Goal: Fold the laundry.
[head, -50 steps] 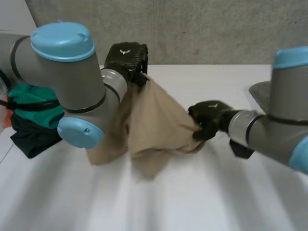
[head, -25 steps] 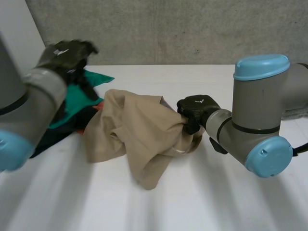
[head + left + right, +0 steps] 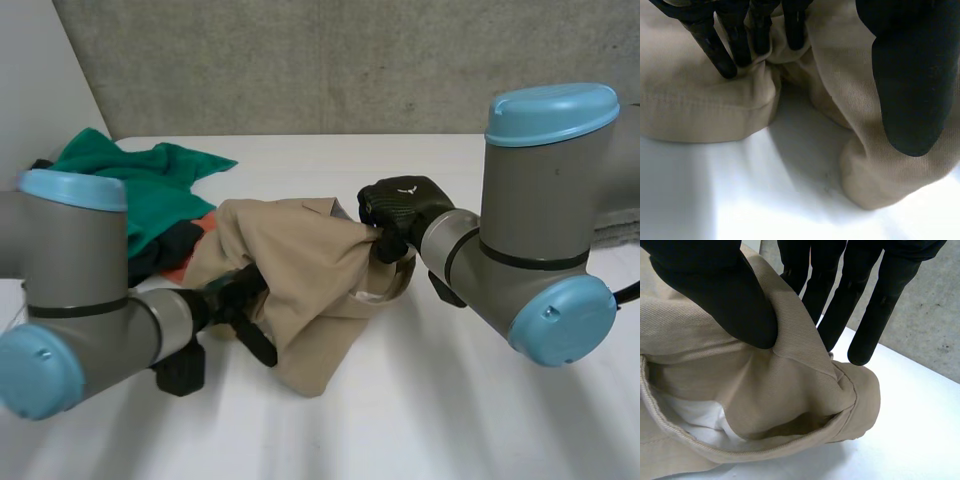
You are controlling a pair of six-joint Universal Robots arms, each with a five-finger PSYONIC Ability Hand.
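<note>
**Head view.** The left hand (image 3: 232,300) now sits low at the near-left edge of the khaki garment (image 3: 300,265). A second ago it held that cloth aloft at the far side, then let go and swung out over the pile. The garment has dropped from a hanging spread into a crumpled heap on the worktop (image 3: 450,400). The right hand (image 3: 400,208) keeps its hold at the heap's right end. Judgement: the spread is lost, the left hand is after a fresh hold, and no fold is begun. A green cloth (image 3: 140,180) with a dark piece beneath lies at the far left, just beside the heap.

**Left wrist view.** The fingers (image 3: 727,55) are straight, tips pushed into a fold just above a stitched hem. The thumb (image 3: 910,85) stands apart over another fold, so nothing is pinched yet. Which part of the garment that hem belongs to is unclear.

**Right wrist view.** Thumb and fingers pinch a ridge of twill between them, closed on the cloth. Beneath them a waistband (image 3: 790,440) curls open, with white lining (image 3: 690,420) inside. Trousers or shorts — cannot tell, since the legs are buried in the heap.
</note>
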